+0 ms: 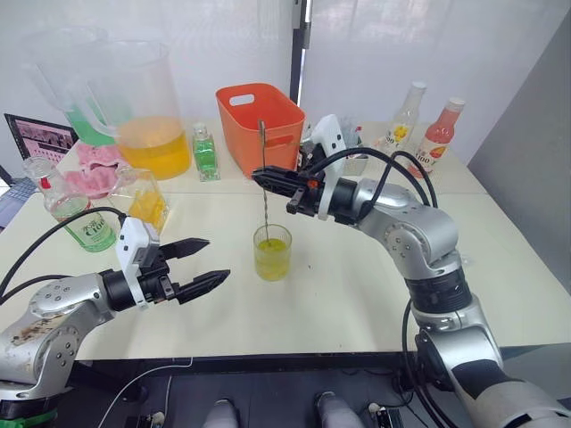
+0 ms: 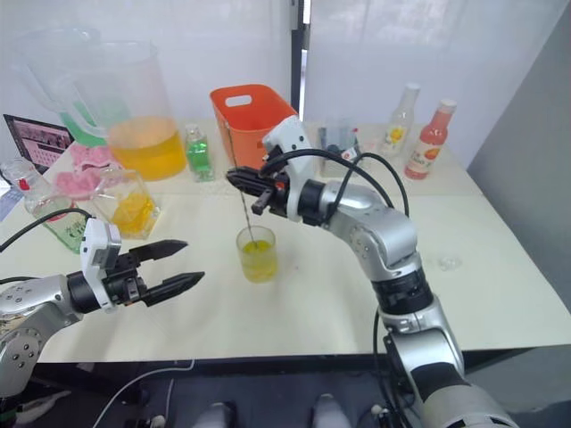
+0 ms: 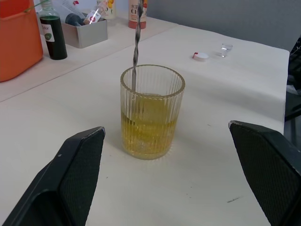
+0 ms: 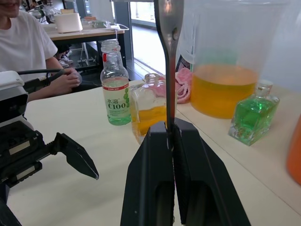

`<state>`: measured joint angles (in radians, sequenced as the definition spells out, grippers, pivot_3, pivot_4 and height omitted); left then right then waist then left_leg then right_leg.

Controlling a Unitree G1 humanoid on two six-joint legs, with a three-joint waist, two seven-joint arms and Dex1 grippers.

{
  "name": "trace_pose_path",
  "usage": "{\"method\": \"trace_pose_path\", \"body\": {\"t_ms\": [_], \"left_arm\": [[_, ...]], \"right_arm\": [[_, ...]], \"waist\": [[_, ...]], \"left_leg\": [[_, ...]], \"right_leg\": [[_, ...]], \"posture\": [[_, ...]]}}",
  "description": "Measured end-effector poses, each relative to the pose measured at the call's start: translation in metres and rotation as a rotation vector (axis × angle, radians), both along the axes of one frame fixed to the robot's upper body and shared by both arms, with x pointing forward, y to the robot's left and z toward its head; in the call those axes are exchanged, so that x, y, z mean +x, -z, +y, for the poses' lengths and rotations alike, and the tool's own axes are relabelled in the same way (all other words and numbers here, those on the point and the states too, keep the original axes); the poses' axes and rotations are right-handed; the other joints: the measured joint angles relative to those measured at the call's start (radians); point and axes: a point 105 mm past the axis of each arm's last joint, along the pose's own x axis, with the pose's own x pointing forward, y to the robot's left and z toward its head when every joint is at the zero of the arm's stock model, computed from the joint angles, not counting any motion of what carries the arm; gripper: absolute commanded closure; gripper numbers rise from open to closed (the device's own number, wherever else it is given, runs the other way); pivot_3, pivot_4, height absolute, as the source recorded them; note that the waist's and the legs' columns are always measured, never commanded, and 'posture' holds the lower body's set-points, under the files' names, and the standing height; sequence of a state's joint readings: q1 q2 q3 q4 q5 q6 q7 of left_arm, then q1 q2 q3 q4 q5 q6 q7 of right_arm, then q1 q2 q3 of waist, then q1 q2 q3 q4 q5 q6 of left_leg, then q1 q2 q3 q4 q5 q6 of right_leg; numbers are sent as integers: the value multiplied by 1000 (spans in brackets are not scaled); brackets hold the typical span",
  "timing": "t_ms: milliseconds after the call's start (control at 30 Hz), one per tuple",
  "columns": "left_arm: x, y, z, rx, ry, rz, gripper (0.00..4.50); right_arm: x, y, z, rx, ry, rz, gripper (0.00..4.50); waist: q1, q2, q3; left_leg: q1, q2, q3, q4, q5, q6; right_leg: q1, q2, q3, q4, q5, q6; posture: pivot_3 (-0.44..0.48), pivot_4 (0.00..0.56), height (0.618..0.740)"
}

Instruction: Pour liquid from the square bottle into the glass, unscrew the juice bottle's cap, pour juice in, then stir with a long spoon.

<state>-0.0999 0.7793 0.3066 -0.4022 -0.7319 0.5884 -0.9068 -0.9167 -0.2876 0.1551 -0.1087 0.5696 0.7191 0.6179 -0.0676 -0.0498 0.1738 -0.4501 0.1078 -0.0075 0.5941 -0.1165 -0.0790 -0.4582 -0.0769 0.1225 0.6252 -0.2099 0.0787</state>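
I am holding the long spoon [image 1: 262, 178] upright in my right tool [image 1: 264, 178], its two fingers clamped together on the twisted handle. The spoon's lower end is dipping into the glass [image 1: 272, 252], which is standing on the surface [image 1: 357, 285] directly below my right tool and is holding yellow liquid. My left tool [image 1: 200, 264] is hovering just beside the glass with its fingers spread wide apart, gripping nothing and touching nothing. Behind the glass, well apart from it, the orange bin [image 1: 260, 125] is sitting, with the green square bottle [image 1: 205, 152] just beside that bin. The juice bottle [image 1: 76, 212] is standing beyond my left tool, farther from the glass.
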Motion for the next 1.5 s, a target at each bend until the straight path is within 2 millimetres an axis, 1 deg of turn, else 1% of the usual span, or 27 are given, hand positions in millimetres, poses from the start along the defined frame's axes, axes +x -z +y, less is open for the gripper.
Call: {"method": "trace_pose_path", "body": {"t_ms": [100, 167, 300, 500, 600, 667, 733, 833, 967, 1100, 1167, 1300, 1367, 1433, 1500], "left_arm": [[1, -1, -2, 4, 8, -6, 35], [2, -3, -4, 6, 18, -14, 35], [6, -4, -3, 11, 17, -24, 35], [11, -1, -4, 16, 37, -12, 35], [12, -4, -5, 18, 46, -24, 35], [12, -4, -5, 18, 47, -22, 35], [12, -3, -6, 18, 48, -21, 35], [12, -3, -5, 19, 47, -23, 35], [13, -2, -3, 15, 40, -19, 35], [14, 0, -2, 13, 39, -12, 35], [14, 0, -2, 13, 41, -10, 35], [18, -5, -4, -19, 41, -25, 35], [18, -6, -4, -19, 41, -25, 35], [18, -6, -4, -19, 42, -25, 35], [18, -5, -4, -19, 42, -24, 35]], "right_arm": [[-9, 9, 1, -25, -32, 53, 4500], [-10, 13, -4, -56, -17, 76, 4500], [-5, 9, -21, -71, 47, 80, 4500], [-2, 8, -36, -127, 100, 53, 4500], [2, 7, -36, -123, 114, 40, 4500], [5, 2, -32, -104, 116, 27, 4500], [5, -3, -24, -71, 97, 9, 4500], [3, -6, -13, -29, 72, 0, 4500], [0, -5, -4, -6, 51, 12, 4500], [-7, 3, 0, -18, 12, 76, 4500], [-9, 6, -2, -14, 11, 121, 4500], [-4, 12, -23, -74, 83, 135, 4500], [-2, 12, -28, -86, 100, 128, 4500], [-3, 6, -25, -43, 86, 110, 4500], [-4, -5, -26, 21, 81, 91, 4500]], "waist": [[1, 0, 0], [1, 0, 0], [1, 0, 0], [-1, 0, 0], [-2, 0, 0], [-3, 0, 0], [-3, 0, 0], [-2, 0, 0], [-1, 0, 0], [0, 0, 0], [0, 0, 0], [4, 0, 0], [2, 0, 0], [-4, 0, 0], [-5, 0, 0]], "left_leg": [[1, 0, 0, 0, 0, 0], [1, 0, 0, 0, 0, 0], [2, 0, 0, 0, 0, 0], [2, 0, 0, 0, 0, 0], [2, 0, 0, 0, 0, 0], [3, 0, 0, 0, 0, 0], [3, 0, 0, 0, 0, 0], [2, 0, 0, 0, 0, 0], [2, 0, 0, 0, 0, 0], [2, 0, 0, 0, 0, 0], [2, 0, 0, 0, 0, 0], [2, 0, 0, 1, 0, 0], [3, 0, 0, 1, 0, 0], [4, 0, 0, 0, 0, 0], [4, 0, 0, 0, 0, 0]], "right_leg": [[0, 0, 0, 1, 0, 0], [0, 0, 0, 1, -1, -1], [0, 0, 0, 1, -3, 2], [0, 0, 0, 1, -3, 2], [0, 0, 0, 1, -3, 2], [1, 0, 0, 1, -3, 2], [1, 0, 0, 2, -3, 2], [1, 0, 0, 2, -3, 2], [1, 0, 0, 2, -3, 2], [1, 0, 0, 2, -3, 2], [1, 0, 0, 3, -3, 2], [1, 0, 0, 2, -3, 2], [1, 0, 0, 2, -3, 2], [0, 0, 0, 3, -3, 2], [0, 1, 0, 3, -3, 2]], "posture": [[0, 150, 731], [0, 150, 731], [0, 150, 731], [0, 150, 731], [0, 150, 731], [0, 150, 731], [0, 150, 731], [0, 150, 731], [0, 150, 731], [0, 150, 731], [0, 150, 731], [0, 150, 731], [0, 150, 731], [0, 150, 731], [0, 150, 731]]}}
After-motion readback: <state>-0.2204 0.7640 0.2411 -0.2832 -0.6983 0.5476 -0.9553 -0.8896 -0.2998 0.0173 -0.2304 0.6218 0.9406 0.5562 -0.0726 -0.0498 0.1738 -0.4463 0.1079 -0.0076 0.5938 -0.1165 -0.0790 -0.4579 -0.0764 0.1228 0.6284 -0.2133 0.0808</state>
